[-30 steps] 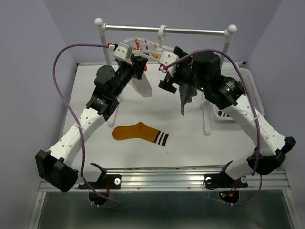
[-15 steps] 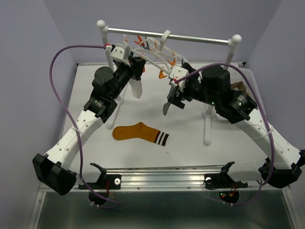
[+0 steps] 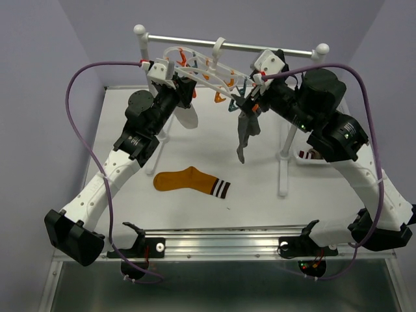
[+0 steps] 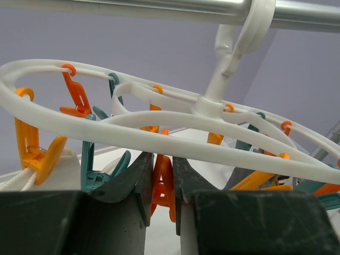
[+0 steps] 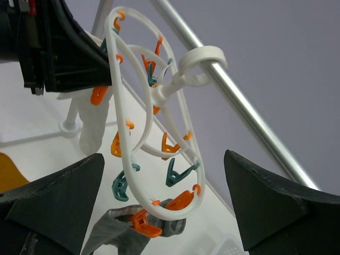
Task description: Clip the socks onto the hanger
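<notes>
Hanger [image 3: 207, 73] hangs by its hook from the metal rail [image 3: 260, 47], with a grey sock [image 3: 246, 130] clipped to it and dangling. The left gripper [image 4: 162, 166] pinches an orange clip [image 4: 163, 186] between nearly closed fingers [image 4: 139, 183], while the right gripper [image 5: 163, 175] gapes wide, holding nothing. A mustard striped sock [image 3: 188, 180] lies on the table [image 3: 260, 195].

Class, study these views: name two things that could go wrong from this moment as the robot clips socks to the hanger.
1. The hanger hangs from the rail by one hook and sits tilted. The left gripper, shut on an orange clip, could tug it into swinging or off the rail.
2. The grey sock dangles from two lower clips by its top. The open right gripper close by might knock it loose.
</notes>
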You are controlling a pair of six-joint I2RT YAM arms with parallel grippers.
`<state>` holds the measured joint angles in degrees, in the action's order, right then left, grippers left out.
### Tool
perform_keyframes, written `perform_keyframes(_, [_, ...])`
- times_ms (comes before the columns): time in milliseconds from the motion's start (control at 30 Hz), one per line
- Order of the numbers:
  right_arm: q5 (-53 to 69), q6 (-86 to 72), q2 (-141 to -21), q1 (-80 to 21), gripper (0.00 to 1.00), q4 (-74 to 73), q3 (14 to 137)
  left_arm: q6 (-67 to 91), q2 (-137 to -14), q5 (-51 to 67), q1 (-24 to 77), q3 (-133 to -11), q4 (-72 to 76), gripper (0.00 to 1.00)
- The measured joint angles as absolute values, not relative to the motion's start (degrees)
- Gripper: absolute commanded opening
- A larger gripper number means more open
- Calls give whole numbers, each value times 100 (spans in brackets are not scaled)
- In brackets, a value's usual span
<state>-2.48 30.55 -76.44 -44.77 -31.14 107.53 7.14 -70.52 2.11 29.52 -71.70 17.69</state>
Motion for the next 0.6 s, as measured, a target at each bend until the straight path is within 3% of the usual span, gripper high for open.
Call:
perform_keyframes(200, [36, 2558, -7507, -4477, 100, -3105, 10763, 891, -7052, 161, 2952, -7170, 1763, 0])
perform_keyframes(600, [1120, 843, -6145, -5100, 100, -2781, 7590, 1149, -6952, -172, 2952, -7144, 1653, 0])
